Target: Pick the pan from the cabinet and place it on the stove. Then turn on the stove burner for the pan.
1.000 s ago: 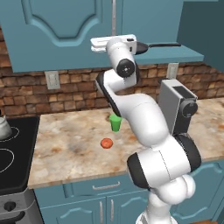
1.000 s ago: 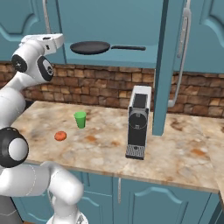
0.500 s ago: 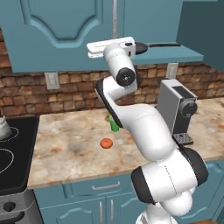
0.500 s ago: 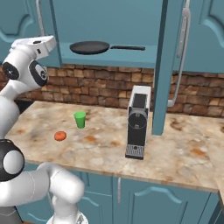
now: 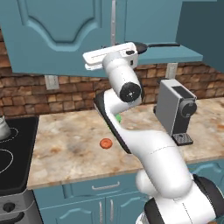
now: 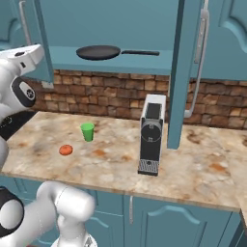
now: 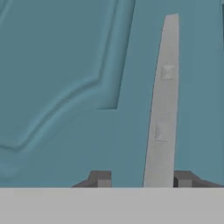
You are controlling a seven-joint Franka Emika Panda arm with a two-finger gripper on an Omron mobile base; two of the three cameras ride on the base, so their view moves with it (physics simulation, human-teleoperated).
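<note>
My gripper (image 7: 142,179) is up at the cabinet door (image 7: 65,78), jaws parted with the silver bar handle (image 7: 164,100) standing between the two fingertips (image 7: 99,178). I can't tell if a pad is touching the bar; it sits closer to the right tip, and nothing is clamped. I'd say the jaws straddle the handle because that's how this door gets swung, and with the gap this loose the handle is free.

In the left base view the hand (image 5: 111,54) is level and pushed up against the teal cabinet (image 5: 57,35), wrist bent high over the counter. That door looks swung out some; how far, can't tell.

The pan (image 6: 99,52) is inside the cabinet on the bottom shelf (image 6: 120,60), flat, long black handle (image 6: 140,52) pointing toward the right door (image 6: 185,72), which hangs wide open. So the pan is reachable from the front, and the handle is the obvious thing to grab. It is well apart from my hand.

Below on the marble counter (image 6: 111,159): coffee machine (image 6: 150,132) almost under the pan, green cup (image 6: 87,131), small orange-red thing (image 6: 66,150). Keep the carry path high over the machine.

The stove (image 5: 11,153) is at the far left of the left base view, black glass with white rings, knobs (image 5: 8,208) on the grey front. A silvery pot or kettle (image 5: 2,129) sits at its back edge, so the pan likely goes on a front ring. Pan not picked, burner not on.
</note>
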